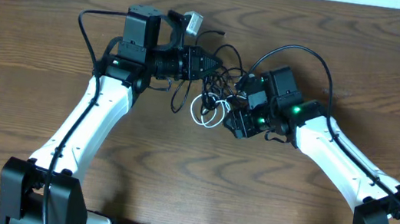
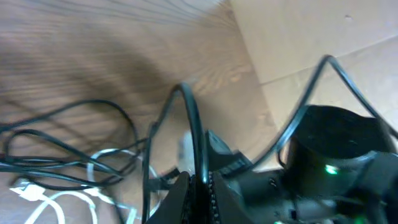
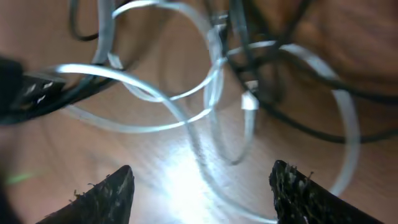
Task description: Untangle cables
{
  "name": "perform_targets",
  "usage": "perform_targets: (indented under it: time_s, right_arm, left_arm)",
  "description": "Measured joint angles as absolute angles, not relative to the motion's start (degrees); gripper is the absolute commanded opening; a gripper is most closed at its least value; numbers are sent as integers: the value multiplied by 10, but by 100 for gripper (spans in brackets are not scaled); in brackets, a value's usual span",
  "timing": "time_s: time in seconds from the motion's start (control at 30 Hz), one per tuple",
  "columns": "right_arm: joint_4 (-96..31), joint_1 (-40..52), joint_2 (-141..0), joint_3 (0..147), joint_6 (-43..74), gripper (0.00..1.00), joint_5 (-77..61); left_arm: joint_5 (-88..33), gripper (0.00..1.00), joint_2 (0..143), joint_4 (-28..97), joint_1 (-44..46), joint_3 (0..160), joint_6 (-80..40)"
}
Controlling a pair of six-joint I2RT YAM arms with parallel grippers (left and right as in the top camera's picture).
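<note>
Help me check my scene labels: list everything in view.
table: one, brown wood, under everything
black cables: several, exact count unclear, black, tangled at the table's centre between the grippers
white cable: one, white, looped in the same tangle
left gripper: one, black, shut on a black cable at the tangle's left side
right gripper: one, black, open above the white cable
left arm: one, white and black, reaching in from the near left
right arm: one, white and black, reaching in from the near right
</note>
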State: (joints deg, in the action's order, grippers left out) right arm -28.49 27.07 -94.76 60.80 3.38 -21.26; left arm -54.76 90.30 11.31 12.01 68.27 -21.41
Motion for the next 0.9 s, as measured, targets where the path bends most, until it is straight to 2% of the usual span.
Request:
perform_targets:
  time_s: [0.4,0.5,0.63,0.7,0.73,0.9]
  right_arm:
    - [-247,286,-948,608,38,60,-159]
    - [-239,297,-948,608,40,52,-158]
    - [-228,302,-948,608,38,27,-157]
    - [-228,302,-948,608,42,8,-156]
    - [-229,302,-948,608,43,2,-155]
    - [-228,302,-948,608,72,1,-112]
  left_arm:
    - [-608,7,903,111,120,683,-243]
    - [-622,7,903,100,120,683,-245]
    - [-630,7,903,100,120,683,-247]
    - [-632,8,903,100,120,683,-247]
    - [-632,7,903,100,120,683,-247]
    - [-624,7,903,116,120,683,-241]
